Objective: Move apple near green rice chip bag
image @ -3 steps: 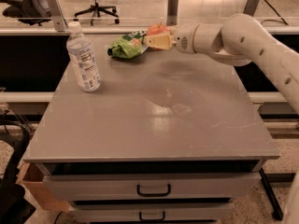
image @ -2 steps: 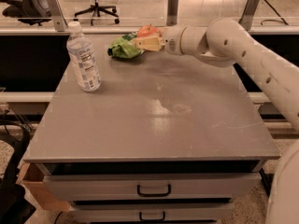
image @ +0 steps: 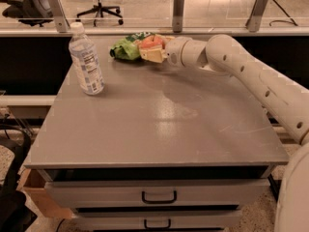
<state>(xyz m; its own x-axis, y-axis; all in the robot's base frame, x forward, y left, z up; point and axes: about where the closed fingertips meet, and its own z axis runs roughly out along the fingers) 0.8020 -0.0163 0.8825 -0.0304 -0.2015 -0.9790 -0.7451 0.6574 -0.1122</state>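
The green rice chip bag (image: 125,48) lies at the far edge of the grey table (image: 159,129), left of centre. The red-orange apple (image: 151,42) is between the tan fingers of my gripper (image: 150,51), right beside the bag and touching or nearly touching its right side. The gripper is shut on the apple, low over the table top. My white arm (image: 241,66) reaches in from the right.
A clear plastic water bottle (image: 86,61) with a white cap stands upright at the table's far left. Drawers with dark handles (image: 159,197) are below the table front. A railing with posts (image: 178,4) runs behind the table.
The gripper has carried the apple leftward along the far edge, from above the bag's right end down to beside it.
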